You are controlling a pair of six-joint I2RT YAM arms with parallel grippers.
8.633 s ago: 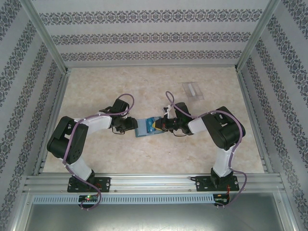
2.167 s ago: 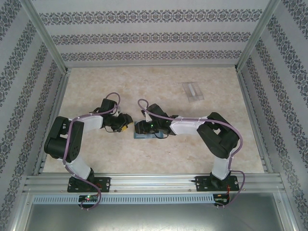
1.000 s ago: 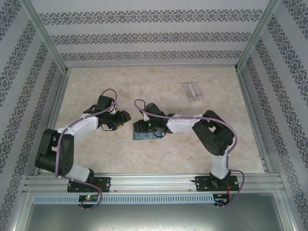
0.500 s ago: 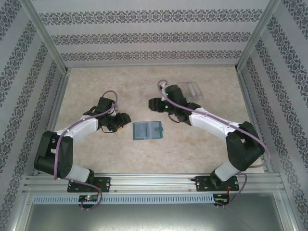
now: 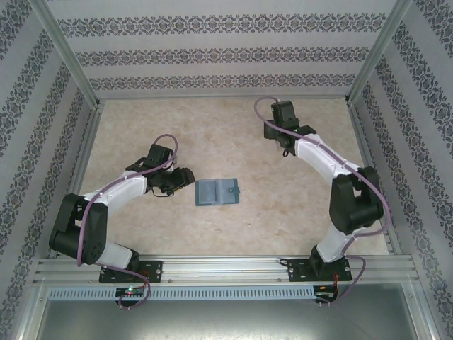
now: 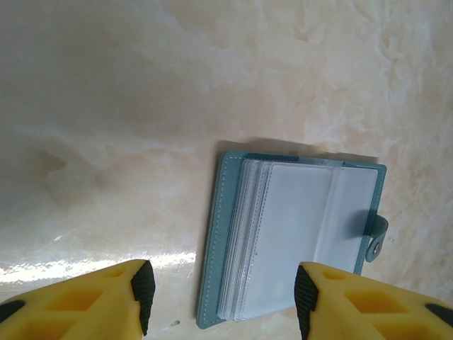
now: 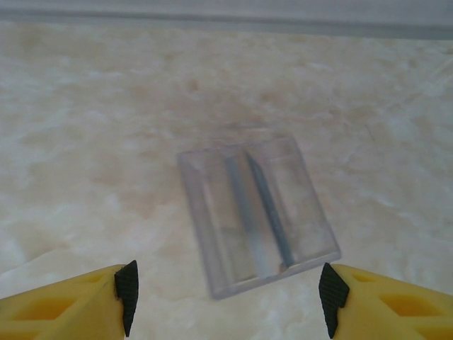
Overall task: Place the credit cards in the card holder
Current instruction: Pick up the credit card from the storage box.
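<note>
Card holder (image 5: 218,192) lies open on the bench (image 5: 297,212), just beside the left end effector (image 6: 224,297), spread and empty. Right end effector (image 7: 227,294), spread and empty too, hovers over the clear box (image 7: 258,212) far right, its long side pointing away; cards inside, can't tell.

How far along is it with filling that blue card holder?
Done: the card holder lies open on the table, pockets up; whether any hold cards I can't tell. In hand: nothing; the left gripper hovers open by it, the right gripper open above the clear box. Left: probably picking any cards from that box and slotting them in.
</note>
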